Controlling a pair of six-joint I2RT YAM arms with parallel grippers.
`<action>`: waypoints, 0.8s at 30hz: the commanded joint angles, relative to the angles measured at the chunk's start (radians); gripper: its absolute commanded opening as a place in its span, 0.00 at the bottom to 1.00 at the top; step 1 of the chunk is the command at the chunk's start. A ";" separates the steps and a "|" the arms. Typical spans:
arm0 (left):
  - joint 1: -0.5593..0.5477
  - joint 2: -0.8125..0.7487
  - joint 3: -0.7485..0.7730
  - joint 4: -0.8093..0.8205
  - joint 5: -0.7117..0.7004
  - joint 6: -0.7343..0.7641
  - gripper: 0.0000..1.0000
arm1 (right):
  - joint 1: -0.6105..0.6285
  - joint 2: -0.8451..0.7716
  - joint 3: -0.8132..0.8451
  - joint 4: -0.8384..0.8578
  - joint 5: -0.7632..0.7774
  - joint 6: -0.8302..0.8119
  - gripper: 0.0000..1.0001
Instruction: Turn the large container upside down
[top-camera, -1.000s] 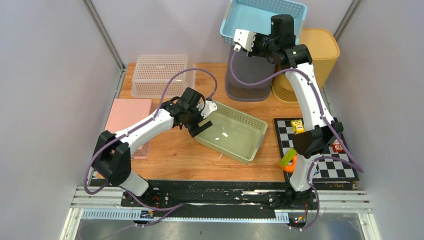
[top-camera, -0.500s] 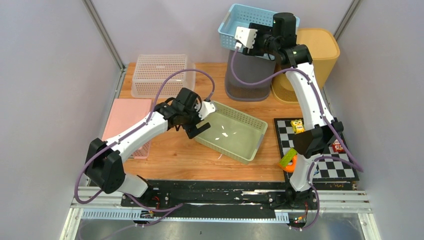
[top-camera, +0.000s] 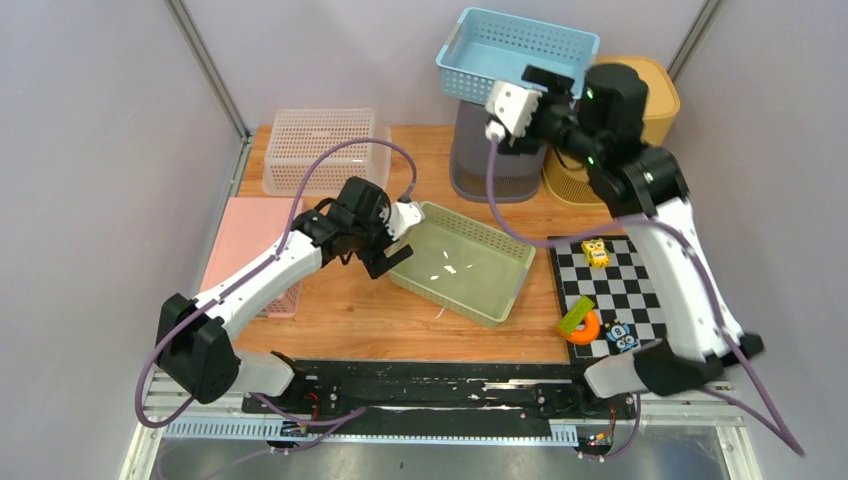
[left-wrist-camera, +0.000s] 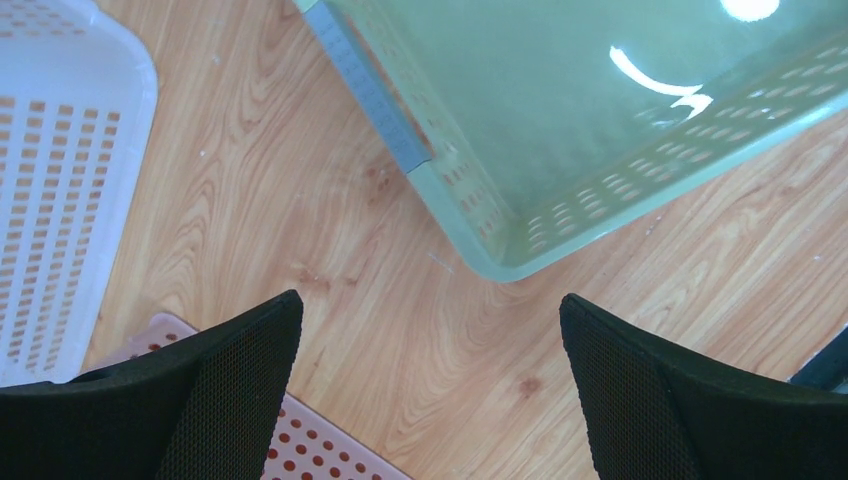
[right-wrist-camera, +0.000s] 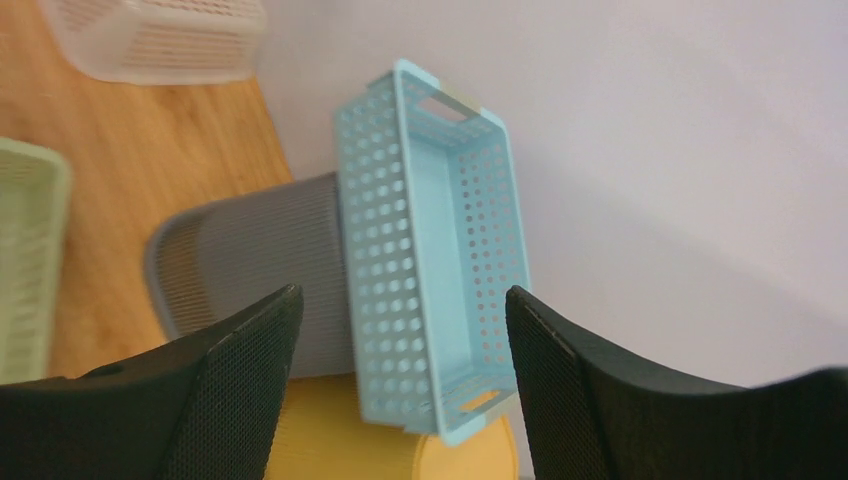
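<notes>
**At the table's far edge, the blue basket is let go**

Near the middle of the table (top-camera: 350, 310), the green tray (top-camera: 445, 298), which I take for the large container, lies mouth up. It is glossy slotted plastic with rounded corners, and the flip is not yet done. My right gripper (right-wrist-camera: 400, 300) has just opened wide and backed off the blue basket (right-wrist-camera: 385, 250). That basket is a rigid perforated rectangle, now resting mouth up on the round grey mesh bin (top-camera: 480, 160). My left gripper (left-wrist-camera: 430, 300) hangs wide open just beside the tray's left corner, holding nothing.
</notes>
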 joint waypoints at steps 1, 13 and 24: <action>0.086 -0.041 -0.011 0.014 0.061 -0.024 1.00 | 0.084 -0.238 -0.254 -0.079 0.017 0.145 0.78; 0.252 -0.250 -0.149 0.023 0.140 -0.009 1.00 | 0.285 -0.580 -0.957 -0.028 -0.067 0.379 1.00; 0.252 -0.279 -0.223 0.046 0.136 -0.003 1.00 | 0.538 -0.361 -1.085 0.128 0.035 0.457 0.90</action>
